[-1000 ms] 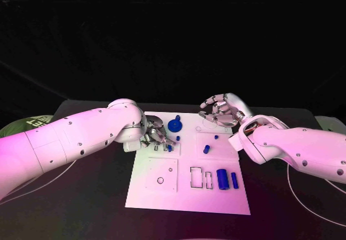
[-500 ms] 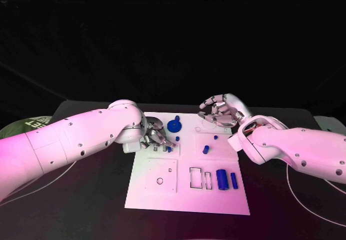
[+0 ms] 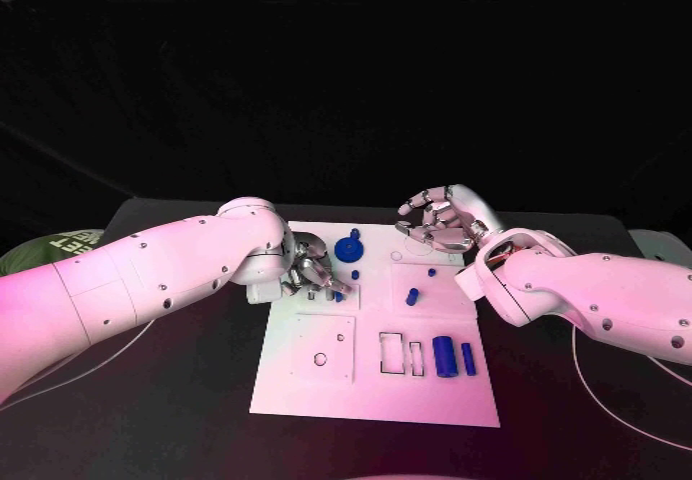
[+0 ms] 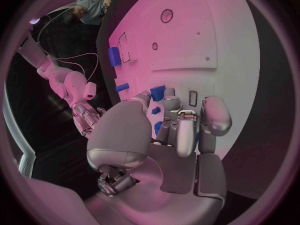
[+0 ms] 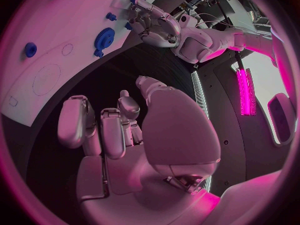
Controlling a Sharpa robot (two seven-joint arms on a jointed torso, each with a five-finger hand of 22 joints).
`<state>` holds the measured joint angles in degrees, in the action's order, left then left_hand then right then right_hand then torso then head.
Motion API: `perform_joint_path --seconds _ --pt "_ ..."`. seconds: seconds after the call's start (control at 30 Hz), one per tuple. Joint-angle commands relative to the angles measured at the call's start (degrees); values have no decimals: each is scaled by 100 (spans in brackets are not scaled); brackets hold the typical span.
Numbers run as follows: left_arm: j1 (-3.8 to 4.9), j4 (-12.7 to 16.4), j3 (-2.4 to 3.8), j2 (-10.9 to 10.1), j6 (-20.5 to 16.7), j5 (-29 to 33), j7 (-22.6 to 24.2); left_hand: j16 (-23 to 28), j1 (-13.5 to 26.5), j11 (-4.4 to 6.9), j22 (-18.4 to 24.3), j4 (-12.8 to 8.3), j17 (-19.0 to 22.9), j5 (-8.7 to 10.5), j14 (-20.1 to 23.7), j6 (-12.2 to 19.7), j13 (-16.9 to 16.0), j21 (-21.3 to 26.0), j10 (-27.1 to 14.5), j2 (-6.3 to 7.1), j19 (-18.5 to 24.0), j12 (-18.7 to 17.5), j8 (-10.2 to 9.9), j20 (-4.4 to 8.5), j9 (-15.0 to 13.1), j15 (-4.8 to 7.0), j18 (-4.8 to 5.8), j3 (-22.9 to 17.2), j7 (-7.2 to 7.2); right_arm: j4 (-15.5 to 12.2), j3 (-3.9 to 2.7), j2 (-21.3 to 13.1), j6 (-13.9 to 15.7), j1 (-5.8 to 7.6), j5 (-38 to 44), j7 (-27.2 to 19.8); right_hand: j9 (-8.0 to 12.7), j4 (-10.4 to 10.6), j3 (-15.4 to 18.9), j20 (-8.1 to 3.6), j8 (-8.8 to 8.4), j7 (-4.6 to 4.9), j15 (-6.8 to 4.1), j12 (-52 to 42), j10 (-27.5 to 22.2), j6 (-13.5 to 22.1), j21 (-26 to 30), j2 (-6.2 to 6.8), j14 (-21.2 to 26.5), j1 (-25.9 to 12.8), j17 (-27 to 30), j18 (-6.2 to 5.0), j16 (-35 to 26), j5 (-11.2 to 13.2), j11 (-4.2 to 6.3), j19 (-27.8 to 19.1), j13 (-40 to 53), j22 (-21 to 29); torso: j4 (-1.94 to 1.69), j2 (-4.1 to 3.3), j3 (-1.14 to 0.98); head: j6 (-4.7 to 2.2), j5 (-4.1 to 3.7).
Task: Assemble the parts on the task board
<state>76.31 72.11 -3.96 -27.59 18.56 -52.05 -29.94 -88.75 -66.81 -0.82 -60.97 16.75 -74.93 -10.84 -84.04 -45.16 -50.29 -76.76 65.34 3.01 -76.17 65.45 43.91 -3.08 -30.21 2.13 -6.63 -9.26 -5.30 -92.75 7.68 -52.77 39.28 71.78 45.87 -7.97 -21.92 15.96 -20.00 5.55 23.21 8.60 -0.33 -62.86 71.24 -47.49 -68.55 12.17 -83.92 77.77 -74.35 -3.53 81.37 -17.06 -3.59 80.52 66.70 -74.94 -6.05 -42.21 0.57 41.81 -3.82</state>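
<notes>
The flat white rectangular task board [image 3: 378,375] lies in the middle of the black table [image 3: 173,400], and on its far half stands a round blue toothed gear part [image 3: 349,249], with a small blue peg [image 3: 413,297] nearer the middle and two blue cylinders [image 3: 454,358] lying side by side toward the near right edge. The silver left hand [image 3: 313,274] is down at the board's far left corner, palm toward the surface, its fingers curled close together around a small blue piece [image 4: 160,127] that peeks out between them; I cannot tell how firmly it is held. The white left arm [image 3: 144,275] slants in low across the table. The silver right hand [image 3: 440,222] is raised over the board's far right corner, fingers curled inward on nothing, its white arm [image 3: 591,295] angled up behind it.
</notes>
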Motion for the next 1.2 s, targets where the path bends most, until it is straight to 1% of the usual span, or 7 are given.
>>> perform_joint_path --seconds 0.03,0.3,0.53,0.7,0.83,0.87,1.2 --pt "-6 -19 1 25 118 54 7 -31 -71 -10 -21 -6 -1309 -27 -538 -22 -9 -39 48 3 -59 39 26 7 -9 50 111 -47 26 -6 0 5 -45 -6 72 -12 7 5 -17 -13 -18 -10 -33 8 -17 16 20 0 -190 -43 5 -104 -27 -39 2 -32 -3 -539 -3 3 -2 5 -2" --pt "-8 -33 1 29 84 80 31 -32 -316 15 -43 -15 -1312 -38 -539 -9 -33 -65 62 -129 -51 55 24 25 -37 72 111 -249 52 -10 0 4 -66 -6 79 5 8 5 -19 -14 -16 -11 -35 2 -9 13 34 0 -193 -48 -1 -106 -26 -40 4 -35 -2 -533 -2 9 0 17 3" --pt "-9 -22 0 30 30 143 80 -35 -794 36 -78 -41 -1320 -34 -541 32 -45 -94 52 -132 -35 45 23 45 -89 95 113 -883 70 -14 0 1 -135 -8 127 60 8 5 -20 -15 -16 -11 -35 25 -24 13 57 1 -188 -49 18 -111 -38 -41 4 -44 -22 -522 -5 9 4 22 -5" --pt "-9 -16 0 24 -16 249 96 -34 -1092 46 -109 -206 -1320 -43 -541 96 -31 -114 48 -6 -33 17 62 53 -162 104 117 -1638 76 -15 0 -3 -164 -9 151 83 10 4 -20 -15 -17 -12 -36 25 -23 16 75 4 -186 -51 28 -114 -45 -44 4 -50 -23 -514 -6 8 4 24 -4" --pt "-9 -9 0 14 -42 326 109 -31 -1096 36 -134 -423 -1317 -37 -540 161 -21 -129 68 187 -31 -6 148 45 -268 89 120 -2374 49 -19 1 -7 -190 -10 169 108 12 -1 -28 -17 -18 -13 -37 30 -26 18 89 4 -186 -47 28 -115 -49 -65 6 -52 -30 -506 -8 13 7 27 -1" --pt "-9 -8 0 9 -56 334 121 -31 -1005 17 -144 -599 -1317 -30 -539 190 -18 -136 90 310 -28 -13 210 33 -340 79 121 -2770 40 -27 1 -11 -205 -11 180 121 14 -11 -39 -19 -18 -14 -39 35 -28 18 101 6 -186 -39 31 -116 -55 -93 8 -52 -38 -500 -9 12 7 26 2" --pt "-9 117 7 -129 -243 335 150 -13 -784 30 -156 -822 -1283 -23 -529 163 -125 -145 221 423 -28 63 297 19 -430 89 122 -3160 49 -50 3 -28 -276 -22 234 171 16 -16 -45 -20 -17 -14 -40 44 -33 18 119 11 -183 -36 43 -119 -65 -116 8 -55 -48 -491 -19 17 9 6 -3"
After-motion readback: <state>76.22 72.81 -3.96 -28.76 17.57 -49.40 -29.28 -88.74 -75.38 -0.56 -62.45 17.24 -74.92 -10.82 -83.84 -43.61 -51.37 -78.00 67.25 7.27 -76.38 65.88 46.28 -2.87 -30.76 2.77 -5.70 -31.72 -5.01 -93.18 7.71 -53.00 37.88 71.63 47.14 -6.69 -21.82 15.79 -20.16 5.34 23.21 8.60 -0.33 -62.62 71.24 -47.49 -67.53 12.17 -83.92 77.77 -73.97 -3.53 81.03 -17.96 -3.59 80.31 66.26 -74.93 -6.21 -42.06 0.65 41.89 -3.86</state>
